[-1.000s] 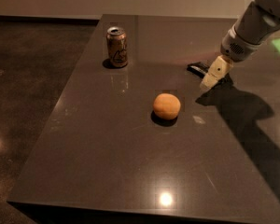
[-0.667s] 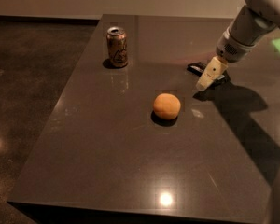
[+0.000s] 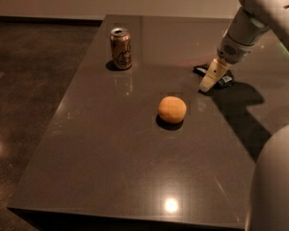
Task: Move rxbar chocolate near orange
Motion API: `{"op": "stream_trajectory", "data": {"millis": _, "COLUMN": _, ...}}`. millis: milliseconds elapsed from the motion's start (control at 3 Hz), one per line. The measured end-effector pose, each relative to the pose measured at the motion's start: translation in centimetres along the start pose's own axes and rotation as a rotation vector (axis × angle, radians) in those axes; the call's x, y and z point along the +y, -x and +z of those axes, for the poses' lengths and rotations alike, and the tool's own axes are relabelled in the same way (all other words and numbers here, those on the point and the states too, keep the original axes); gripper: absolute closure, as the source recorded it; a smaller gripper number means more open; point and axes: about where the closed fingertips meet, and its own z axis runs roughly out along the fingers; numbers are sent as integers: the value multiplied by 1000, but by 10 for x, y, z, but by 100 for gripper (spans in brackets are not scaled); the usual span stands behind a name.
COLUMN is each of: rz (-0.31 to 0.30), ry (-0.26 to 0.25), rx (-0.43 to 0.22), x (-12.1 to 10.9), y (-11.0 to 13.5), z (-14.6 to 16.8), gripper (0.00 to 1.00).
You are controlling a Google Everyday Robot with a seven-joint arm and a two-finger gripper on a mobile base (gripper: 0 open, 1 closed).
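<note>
Presently my hand (image 3: 207, 84) sits low over the far right part of the desk (image 3: 135, 158). Its pale tip is angled down and to the left, close to the desk top. Whether it touches the surface I cannot tell, but the hand is set wide.

Chocolate bar (image 3: 201, 71): it lies flat on the desk directly behind my hand and is partly hidden by it. One dark end shows just left of the hand, and another part shows just to its right. Hand and bar overlap in the view, so contact cannot be confirmed.

Orange (image 3: 172, 109): it rests on the desk nearer the camera than my hand and to its left. It is apart from both hand and bar, with bare desk between.

Can (image 3: 121, 48): it stands upright, gold-brown, well to the left of my hand and a little farther back. It is well apart from the orange.

Arm (image 3: 241, 35): it rises from the hand up and to the right, leaving the view at the top right corner. Its shadow (image 3: 238, 102) falls on the desk to the right of the hand and nearer the camera.

Floor (image 3: 29, 81): dark, beyond the desk's left edge.
</note>
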Motion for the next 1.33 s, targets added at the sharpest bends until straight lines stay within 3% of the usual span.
{"op": "stream_trajectory", "data": {"millis": 667, "rz": 14, "ry": 35, "rx": -5, "x": 0, "y": 3, "z": -1, "gripper": 64}}
{"op": "stream_trajectory", "data": {"millis": 1333, "rz": -43, "ry": 45, "rx": -31, "x": 16, "y": 5, "z": -20, "gripper": 100}}
